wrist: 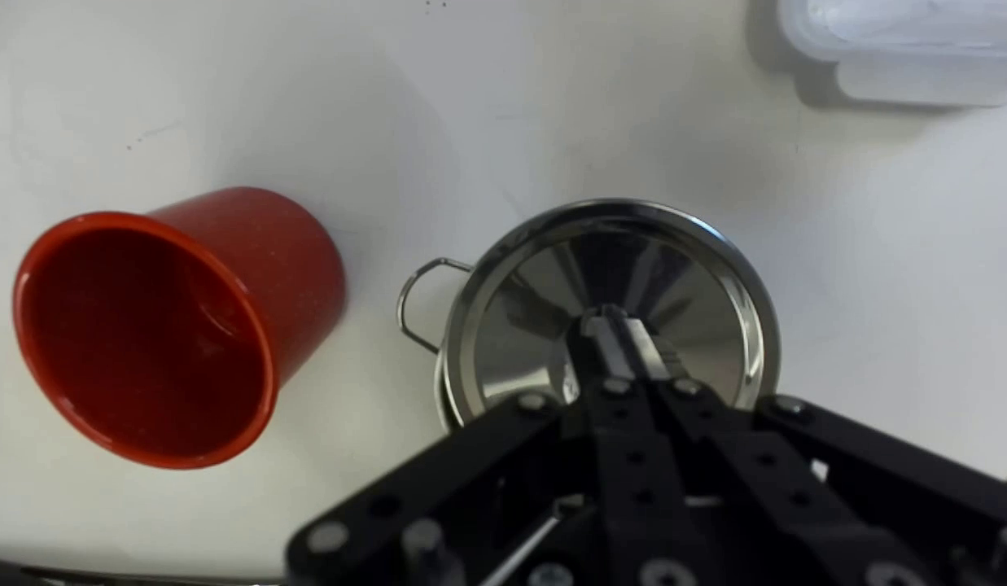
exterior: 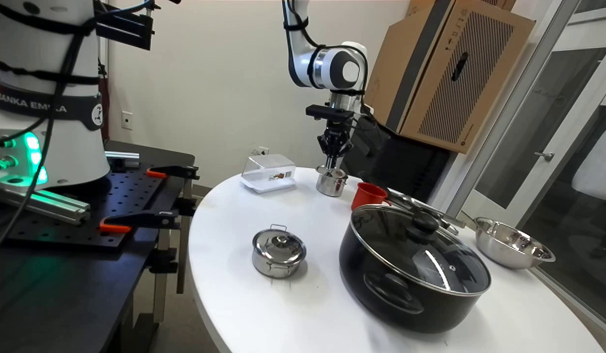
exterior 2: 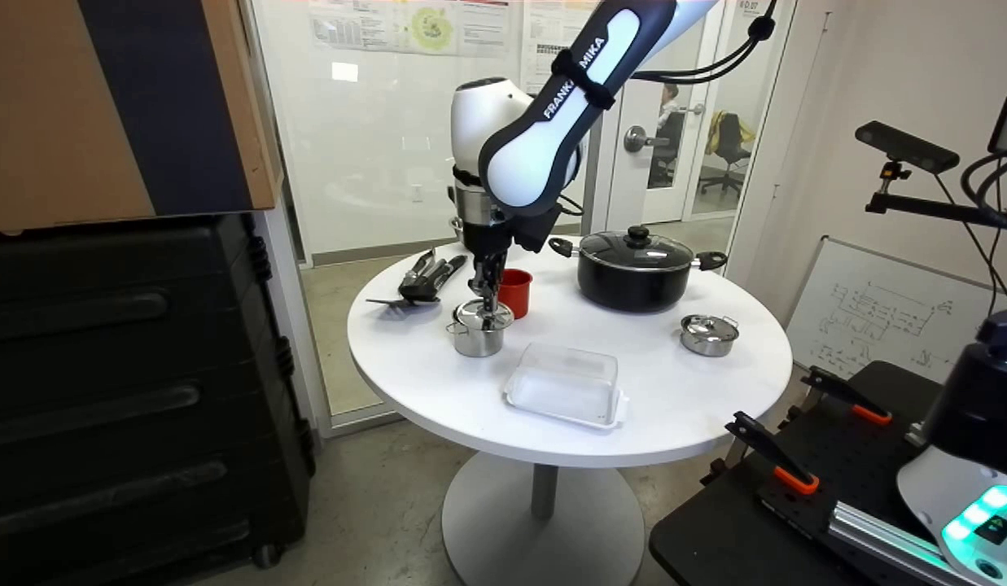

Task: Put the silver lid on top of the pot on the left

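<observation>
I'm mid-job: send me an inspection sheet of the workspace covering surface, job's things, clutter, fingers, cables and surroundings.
Surface: white table; faint scuffs and specks show in the wrist view.
Silver lid: on top of the small steel pot, which stands upright; a sliver of pot shows past the lid's edge; cannot confirm it sits flush.
Clutter: red cup beside that pot; also clear-covered dish, lidded steel pot, black pot, steel bowl, utensils.
Fingers: shut, tips at the lid's centre; whether they grip it is hidden.
Cables: black cables strapped along the arm.
Surroundings: cardboard box, black storage case, apparent person in the background.
</observation>
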Robot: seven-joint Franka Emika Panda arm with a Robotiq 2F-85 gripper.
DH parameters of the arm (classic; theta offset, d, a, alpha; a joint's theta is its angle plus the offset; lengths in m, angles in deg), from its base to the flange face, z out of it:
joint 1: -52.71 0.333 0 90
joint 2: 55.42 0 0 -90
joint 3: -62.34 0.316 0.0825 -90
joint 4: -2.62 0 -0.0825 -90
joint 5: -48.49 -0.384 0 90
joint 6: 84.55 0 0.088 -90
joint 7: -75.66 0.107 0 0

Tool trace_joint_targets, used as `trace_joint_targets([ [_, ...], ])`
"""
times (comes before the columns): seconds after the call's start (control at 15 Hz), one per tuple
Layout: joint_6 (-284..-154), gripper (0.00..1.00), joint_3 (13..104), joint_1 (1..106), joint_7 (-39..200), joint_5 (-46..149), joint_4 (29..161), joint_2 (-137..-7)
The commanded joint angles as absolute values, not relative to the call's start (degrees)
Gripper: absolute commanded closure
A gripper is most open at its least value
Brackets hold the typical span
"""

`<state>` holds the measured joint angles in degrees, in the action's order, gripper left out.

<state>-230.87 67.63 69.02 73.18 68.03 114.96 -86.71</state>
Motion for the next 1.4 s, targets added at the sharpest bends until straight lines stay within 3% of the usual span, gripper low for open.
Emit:
trace_joint_targets([
  [0.0, -231.54, 1.00, 67.73, 69.09, 73.31, 67.98, 116.03, -85.28],
  [1.33, -228.48, 1.00, 66.96, 69.74, 74.52, 67.95, 109.70, -88.38],
])
